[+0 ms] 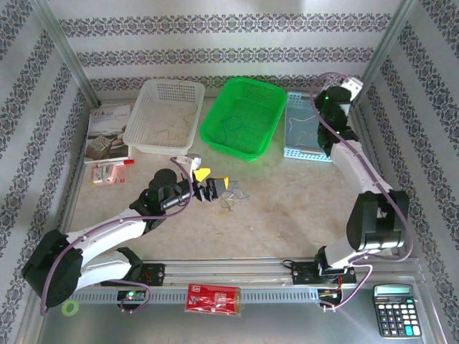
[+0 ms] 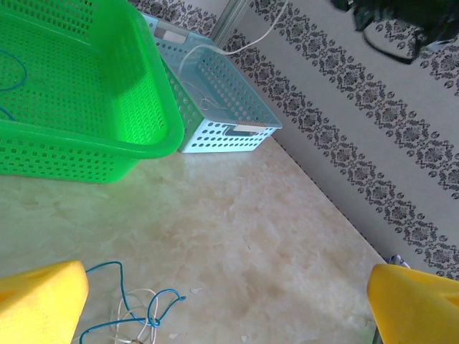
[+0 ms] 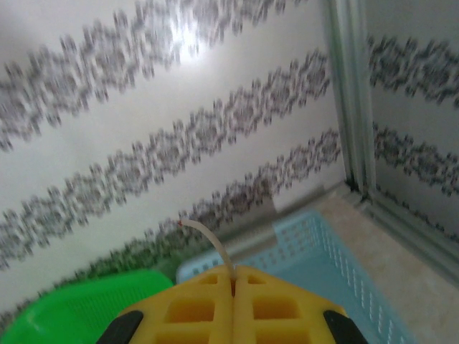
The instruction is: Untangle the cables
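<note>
Now, your left gripper [image 1: 213,188]: spread wide, empty, near tangled cables [image 1: 235,195].
Your right gripper [image 3: 233,283]: clamped on whitish cable [image 3: 209,240], above blue basket [image 3: 344,265].

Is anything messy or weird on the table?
Yes. Blue and whitish cables lie knotted together in a little tangle on the table, right by the open left gripper. Also, a whitish strand pokes up from the shut right gripper above the blue basket.

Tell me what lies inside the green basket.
A thin blue cable loops on the green basket's floor. Its near wall covers part of that floor from the left wrist view.
</note>
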